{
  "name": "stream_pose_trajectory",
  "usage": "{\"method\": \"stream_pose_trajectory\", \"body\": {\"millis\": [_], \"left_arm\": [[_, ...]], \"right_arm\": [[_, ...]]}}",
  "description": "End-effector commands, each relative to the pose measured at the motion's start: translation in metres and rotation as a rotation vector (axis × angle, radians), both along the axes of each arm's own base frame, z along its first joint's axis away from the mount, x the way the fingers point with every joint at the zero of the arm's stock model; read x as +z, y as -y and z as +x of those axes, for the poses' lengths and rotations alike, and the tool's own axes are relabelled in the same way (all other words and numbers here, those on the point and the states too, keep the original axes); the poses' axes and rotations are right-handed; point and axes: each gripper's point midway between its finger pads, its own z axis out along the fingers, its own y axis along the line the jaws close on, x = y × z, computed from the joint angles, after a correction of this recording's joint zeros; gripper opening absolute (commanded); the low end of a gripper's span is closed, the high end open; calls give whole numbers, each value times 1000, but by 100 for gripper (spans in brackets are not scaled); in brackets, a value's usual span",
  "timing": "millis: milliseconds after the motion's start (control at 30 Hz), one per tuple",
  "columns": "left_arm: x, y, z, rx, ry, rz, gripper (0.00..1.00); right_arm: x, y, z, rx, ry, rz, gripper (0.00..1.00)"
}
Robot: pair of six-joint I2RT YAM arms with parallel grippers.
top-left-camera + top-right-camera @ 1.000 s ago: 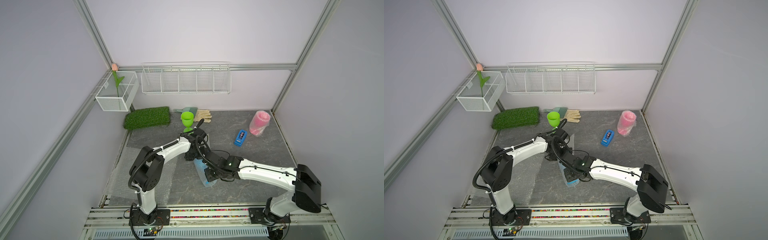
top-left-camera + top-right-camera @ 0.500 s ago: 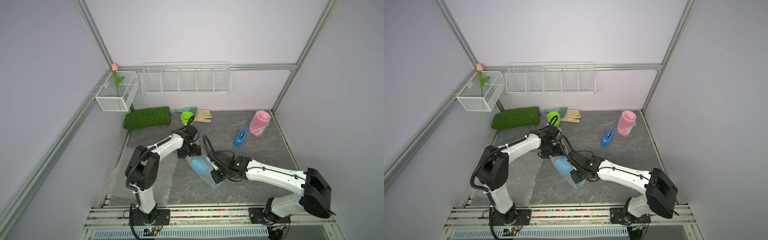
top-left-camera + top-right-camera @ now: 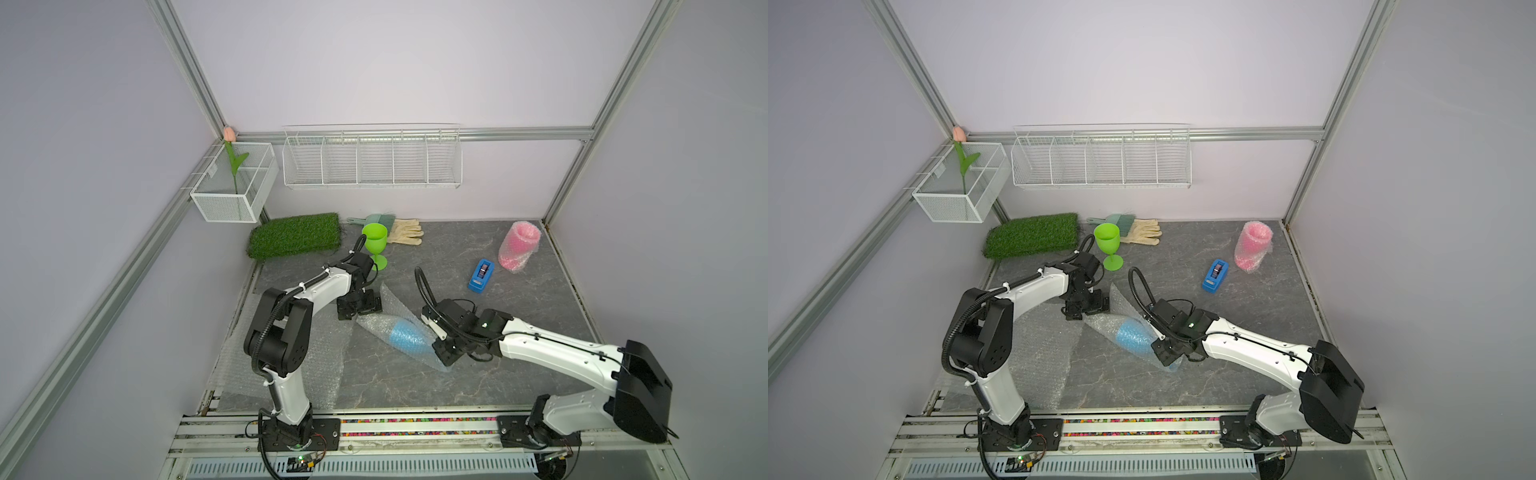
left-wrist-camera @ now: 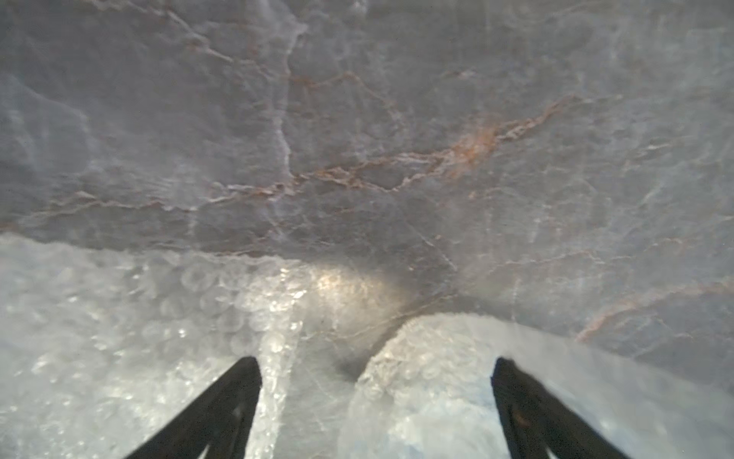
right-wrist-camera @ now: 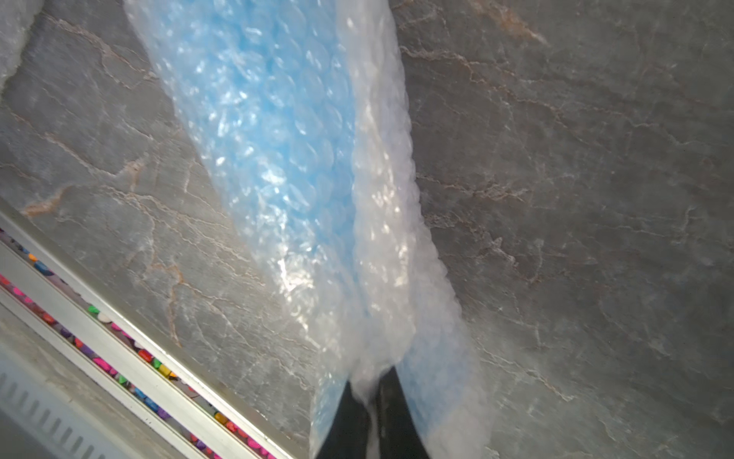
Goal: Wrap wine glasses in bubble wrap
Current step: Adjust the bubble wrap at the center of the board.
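The wrapped goblet (image 3: 405, 338) lies on the bench (image 3: 519, 316) between left end effector (image 3: 359, 307) and right end effector (image 3: 442, 347). Bare goblet (image 3: 375, 243) stands behind, beside turf mat (image 3: 295, 235). Far right, tape dispenser (image 3: 481, 275) sits before a second wrapped goblet (image 3: 519, 246), seemingly upright.

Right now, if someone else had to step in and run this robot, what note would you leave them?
Grippers: left gripper open, holding nothing, over one end of the wrap; right gripper shut on the wrap at the other end.
Blue glass: lying mid-table, rolled in that wrap.
Done: pink glass wrapped, far right corner.
Left: probably close and tape the blue bundle; tape dispenser sits near the pink glass. Green glass is bare, upright by the turf; a spare sheet lies by the left arm's base.
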Motion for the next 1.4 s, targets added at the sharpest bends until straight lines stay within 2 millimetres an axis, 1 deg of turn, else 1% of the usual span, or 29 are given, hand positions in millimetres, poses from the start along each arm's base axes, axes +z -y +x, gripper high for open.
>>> {"method": "stream_pose_trajectory", "body": {"millis": [0,33,67,133,200,267,333,400,467,533,600,700,733,800,833,867,900,1000,1100,1133,1200,1267,1300,1367], "left_arm": [[22,-22,5,-13,61,73,90],[35,-24,8,-24,95,83,87],[48,-25,12,-39,134,81,81],[73,-25,18,-68,212,72,75],[98,-24,20,-87,291,46,64],[120,-21,18,-100,365,2,53],[135,-14,14,-154,418,-55,47],[145,3,7,-256,453,-145,37],[152,19,-2,-363,473,-234,34],[157,32,-10,-453,472,-299,30],[160,41,-19,-543,484,-319,41],[162,58,-40,-772,552,-291,51],[163,65,-49,-862,583,-264,57],[162,73,-60,-979,624,-236,69],[161,78,-66,-1032,637,-248,74],[159,81,-72,-1084,640,-271,78],[158,84,-78,-1127,635,-293,80],[148,83,-88,-1212,590,-302,87],[124,75,-96,-1302,507,-261,94],[114,72,-96,-1331,474,-234,96],[104,69,-92,-1374,425,-194,98],[102,74,-90,-1425,404,-205,99],[103,78,-92,-1447,398,-234,99],[106,85,-105,-1518,371,-326,100]], "right_arm": [[3,9,2,136,56,-47,7],[2,7,1,187,58,-48,7],[2,8,1,227,72,-59,7],[0,11,2,307,86,-77,7],[-1,12,-1,407,89,-82,7],[-1,11,-6,545,110,-86,7],[0,11,-8,637,139,-96,7],[1,11,-7,684,160,-102,7],[2,7,-10,732,162,-83,7],[3,4,-17,785,152,-52,7],[4,4,-21,821,158,-41,7],[5,10,-22,859,182,-67,7],[7,13,-22,868,192,-79,7],[12,15,-19,876,223,-91,7],[3,21,-23,883,211,-106,7],[4,22,-22,888,222,-110,7],[4,22,-20,887,231,-115,7],[1,26,-18,887,235,-133,7],[-1,28,-17,886,237,-142,7],[-1,28,-17,882,239,-142,7],[-2,28,-16,880,236,-146,7],[-3,28,-16,877,229,-143,7],[-3,28,-16,876,228,-142,7],[-4,28,-14,864,225,-141,7]]}}
